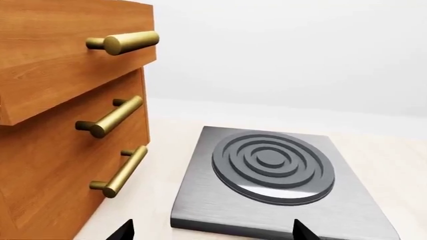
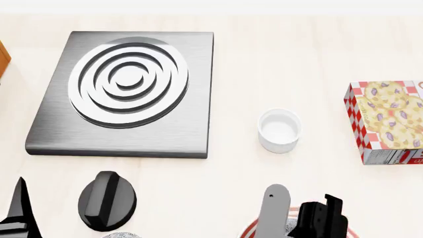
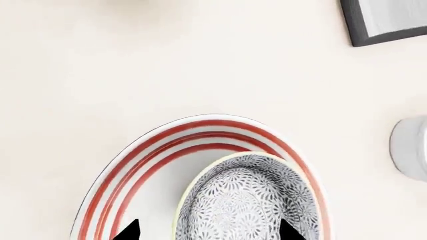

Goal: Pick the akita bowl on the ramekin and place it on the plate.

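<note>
Sitting inside the plate [image 3: 133,165], akita bowl [image 3: 243,200] nears one rim.

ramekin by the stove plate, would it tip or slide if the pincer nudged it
The ramekin looks squat and straight-sided and stands upright on its flat base, so it would more likely slide than tip. Its glossy white surface suggests glazed ceramic: probably rigid, slippery to grip and chippable. It is empty, so likely fairly light.

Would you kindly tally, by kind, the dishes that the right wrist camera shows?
Plate: 1
Akita bowl: 2
Ramekin: 1
Total: 4
</note>
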`<state>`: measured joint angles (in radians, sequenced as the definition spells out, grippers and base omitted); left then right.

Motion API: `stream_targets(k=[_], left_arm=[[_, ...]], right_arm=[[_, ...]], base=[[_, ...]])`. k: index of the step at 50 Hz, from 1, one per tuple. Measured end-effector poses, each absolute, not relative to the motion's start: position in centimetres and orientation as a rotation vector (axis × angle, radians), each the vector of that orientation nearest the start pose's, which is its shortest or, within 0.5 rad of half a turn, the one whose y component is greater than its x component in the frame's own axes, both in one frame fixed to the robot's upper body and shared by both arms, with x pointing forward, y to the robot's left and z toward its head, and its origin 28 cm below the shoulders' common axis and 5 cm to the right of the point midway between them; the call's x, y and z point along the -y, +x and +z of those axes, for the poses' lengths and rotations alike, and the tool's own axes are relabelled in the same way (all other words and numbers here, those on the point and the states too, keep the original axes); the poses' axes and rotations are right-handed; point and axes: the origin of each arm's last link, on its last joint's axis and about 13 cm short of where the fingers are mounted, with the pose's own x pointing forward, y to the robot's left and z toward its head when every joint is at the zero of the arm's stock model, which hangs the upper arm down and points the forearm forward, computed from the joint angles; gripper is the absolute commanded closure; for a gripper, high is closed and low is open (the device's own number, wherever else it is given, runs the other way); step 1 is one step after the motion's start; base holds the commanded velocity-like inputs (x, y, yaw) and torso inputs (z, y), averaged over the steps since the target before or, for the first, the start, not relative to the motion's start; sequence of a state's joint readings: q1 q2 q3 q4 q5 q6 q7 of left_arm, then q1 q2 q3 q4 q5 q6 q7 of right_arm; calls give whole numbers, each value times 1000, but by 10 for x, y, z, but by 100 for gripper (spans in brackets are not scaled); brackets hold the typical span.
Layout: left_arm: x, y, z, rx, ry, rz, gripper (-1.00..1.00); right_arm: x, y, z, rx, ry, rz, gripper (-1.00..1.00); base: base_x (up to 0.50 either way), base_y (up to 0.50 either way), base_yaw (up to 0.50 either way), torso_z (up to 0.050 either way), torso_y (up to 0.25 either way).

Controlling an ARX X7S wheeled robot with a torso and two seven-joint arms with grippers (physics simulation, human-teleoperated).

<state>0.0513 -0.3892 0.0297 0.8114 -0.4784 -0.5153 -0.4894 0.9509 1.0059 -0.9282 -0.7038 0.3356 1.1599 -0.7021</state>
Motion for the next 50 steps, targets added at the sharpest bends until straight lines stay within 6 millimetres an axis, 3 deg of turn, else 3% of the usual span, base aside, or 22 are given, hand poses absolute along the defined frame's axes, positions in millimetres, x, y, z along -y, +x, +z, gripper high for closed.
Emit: stream_targets(k=[10, 20, 30, 50], left_arm=[[-230, 168, 139, 158, -53, 121, -100], [-231, 167, 140, 160, -53, 125, -100], [-232, 167, 141, 164, -52, 128, -100], [-231, 167, 141, 170, -44, 122, -100]], right_arm=[[178, 230, 238, -558, -990, 914, -100], [171, 233, 260, -354, -882, 883, -100], [165, 240, 260, -154, -733, 821, -100], [162, 257, 248, 264, -445, 433, -100]], base=[[0, 0, 0, 0, 0], [0, 0, 0, 0, 0], [0, 0, 0, 0, 0], [0, 0, 0, 0, 0]])
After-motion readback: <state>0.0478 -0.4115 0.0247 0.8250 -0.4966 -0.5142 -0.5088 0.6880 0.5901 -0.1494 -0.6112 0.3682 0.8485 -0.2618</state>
